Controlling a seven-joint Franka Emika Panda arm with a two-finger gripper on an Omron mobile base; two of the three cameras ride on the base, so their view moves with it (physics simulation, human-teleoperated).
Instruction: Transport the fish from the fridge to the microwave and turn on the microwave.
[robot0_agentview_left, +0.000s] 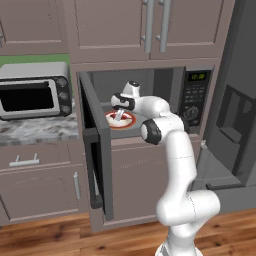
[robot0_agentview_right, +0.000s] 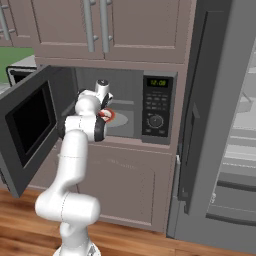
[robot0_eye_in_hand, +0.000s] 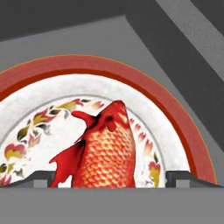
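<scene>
**Taupe cabinets, marble counter, wood floor**

Taupe upper cabinets (robot0_agentview_left: 145, 25) with long metal bar handles (robot0_agentview_left: 156, 25) ran along the top of the room. A silver toaster oven (robot0_agentview_left: 34, 90) stood on a grey-white marble counter (robot0_agentview_left: 37, 129), against a green wall (robot0_agentview_left: 35, 59). Below the counter's front edge sat a drawer (robot0_agentview_left: 35, 157) and a lower cabinet door (robot0_agentview_left: 42, 192). The floor (robot0_agentview_left: 50, 237) was warm brown wood planks. Light was even and soft.
</scene>
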